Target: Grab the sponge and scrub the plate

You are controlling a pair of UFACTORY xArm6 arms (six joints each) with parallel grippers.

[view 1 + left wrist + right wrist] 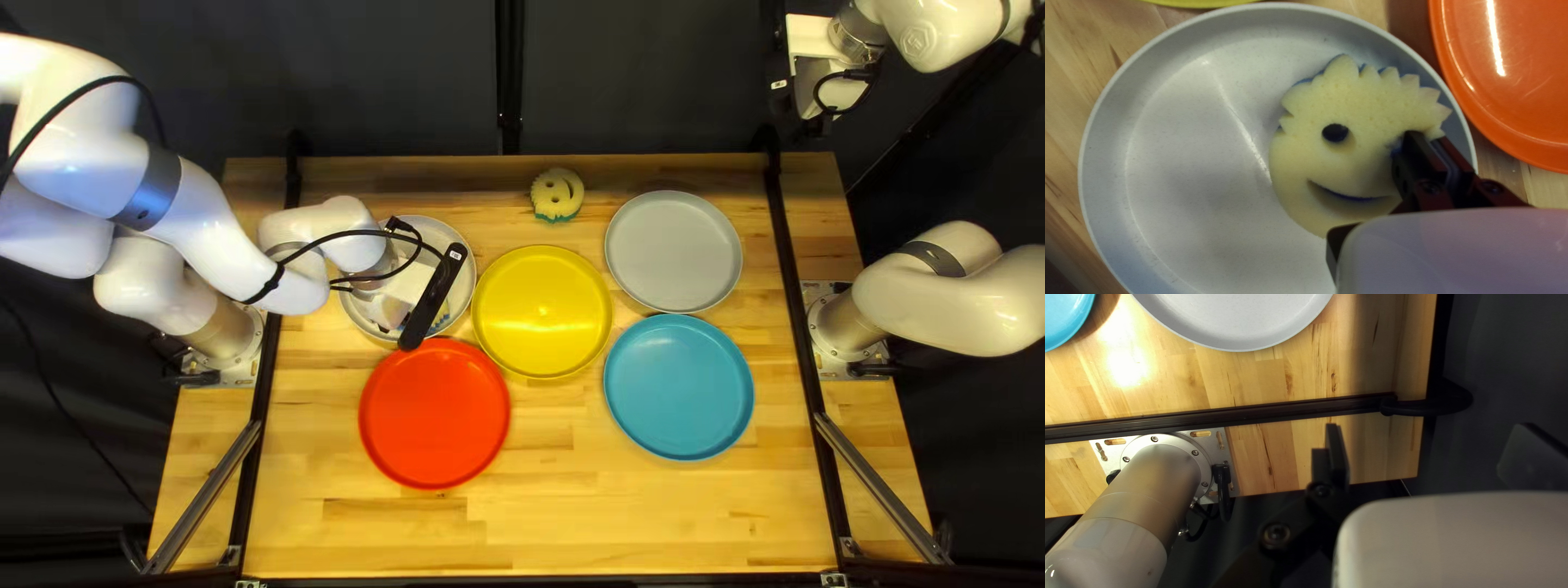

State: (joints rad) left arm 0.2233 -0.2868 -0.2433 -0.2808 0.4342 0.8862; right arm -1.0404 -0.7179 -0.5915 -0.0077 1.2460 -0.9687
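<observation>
"Left arm (71, 158) looms nearest the camera, upper left of the top left view. Pincer state?"

"Left gripper (1428, 137) pinches the sponge (1314, 158) near its edge. Sponge lies within the white plate (1181, 163), left of centre in the top left view, off to the side by the red plate (434, 414). Contact underneath likely, not confirmed."

"Step?"

"Judged: pick-up done, scrubbing in hand. Next: light, level pressure, sweeping over the bare part of the plate. Risk: off-centre grip may let the sponge twist."

"Further right?"

"Yellow plate (542, 311), second sponge (557, 194) above it; then grey plate (674, 250), blue plate (678, 387). Upper right: right arm (947, 27); right gripper (1429, 436) spread, pinching nothing."

"Writing?"

"None legible on plates or sponges."
</observation>
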